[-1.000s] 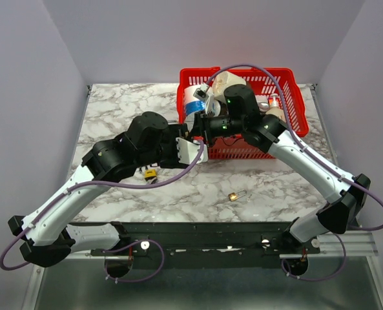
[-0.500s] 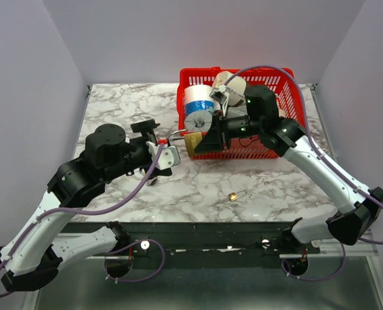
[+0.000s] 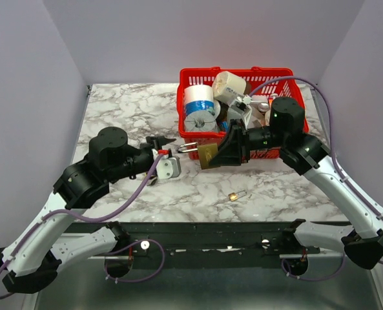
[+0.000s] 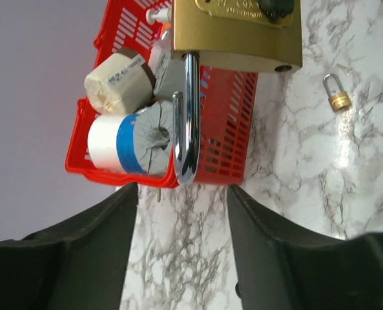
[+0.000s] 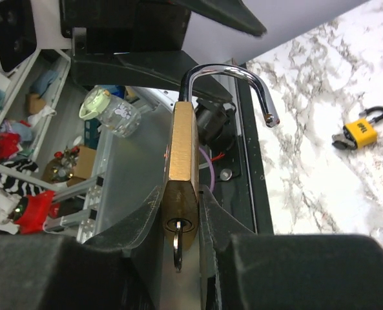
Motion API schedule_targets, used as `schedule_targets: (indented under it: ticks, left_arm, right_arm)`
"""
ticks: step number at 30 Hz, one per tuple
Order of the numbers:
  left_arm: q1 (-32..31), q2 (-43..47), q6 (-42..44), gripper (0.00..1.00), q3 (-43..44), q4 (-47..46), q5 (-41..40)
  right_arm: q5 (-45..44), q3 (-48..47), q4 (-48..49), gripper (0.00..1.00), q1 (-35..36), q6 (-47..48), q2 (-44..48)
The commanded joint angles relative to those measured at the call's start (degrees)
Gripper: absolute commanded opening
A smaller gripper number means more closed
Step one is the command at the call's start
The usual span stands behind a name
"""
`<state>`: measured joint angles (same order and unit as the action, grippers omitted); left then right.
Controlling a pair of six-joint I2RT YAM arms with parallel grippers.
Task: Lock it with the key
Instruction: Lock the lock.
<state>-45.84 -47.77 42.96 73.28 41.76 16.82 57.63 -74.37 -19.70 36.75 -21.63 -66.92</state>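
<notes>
Above the table (image 3: 113,110), just in front of the red basket (image 3: 288,82), the right gripper (image 3: 221,155) is closed firmly on the body of the large brass padlock (image 3: 208,155) and holds it in the air. The steel shackle (image 4: 188,116) is open, with one end out of the body. A key (image 5: 177,253) sits in the keyhole at the other side. The left gripper (image 3: 170,148) faces the shackle with its fingers (image 4: 107,226) spread wide, holding nothing; the bend of the shackle is just before the gap. On the table lie a small brass padlock (image 3: 236,195) and a yellow padlock (image 5: 362,132).
</notes>
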Motion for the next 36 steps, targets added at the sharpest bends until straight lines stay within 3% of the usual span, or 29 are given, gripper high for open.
schedule_targets:
  ticks: [1, 10, 18, 20, 23, 25, 30, 34, 36]
  left_arm:
    - [0.14, -2.94, -3.49, 0.56, 4.5, -1.6, 8.66]
    - [0.05, -6.1, -13.24, 0.46, 9.06, -2.91, 13.68]
    - [0.05, -10.5, -17.12, 0.13, 14.43, 0.6, 16.84]
    - [0.14, -12.6, -16.77, 0.06, 17.24, 5.33, 20.87]
    - [0.05, -16.11, -18.69, 0.01, 21.2, 10.53, 23.95]
    - [0.05, -17.44, -21.07, 0.01, 23.3, 12.29, 24.75]
    - [0.05, -18.06, -24.59, 0.2, 23.41, 10.1, 26.42]
    - [0.05, -17.97, -24.59, 0.27, 22.53, 10.8, 26.43]
    - [0.14, -17.71, -24.68, 0.36, 21.74, 10.8, 25.72]
  right_arm:
    - [1.35, 0.01, 7.05, 0.01, 0.07, 2.9, 3.1]
    - [-0.85, -0.95, 8.54, 0.01, 0.16, 8.27, 5.65]
    - [-0.41, -0.51, 9.86, 0.01, 0.07, 10.46, 7.15]
    - [-1.72, -0.17, 9.86, 0.01, 0.07, 12.82, 7.93]
    - [-2.43, 0.19, 9.95, 0.01, 0.07, 16.34, 8.55]
    - [-2.78, 0.54, 10.12, 0.01, 0.07, 17.84, 9.17]
    - [-3.93, 2.21, 12.49, 0.01, 0.07, 21.01, 11.01]
    - [-4.45, 3.96, 14.25, 0.01, 0.07, 23.91, 12.94]
    - [-4.45, 4.41, 15.13, 0.01, 0.07, 23.3, 13.39]
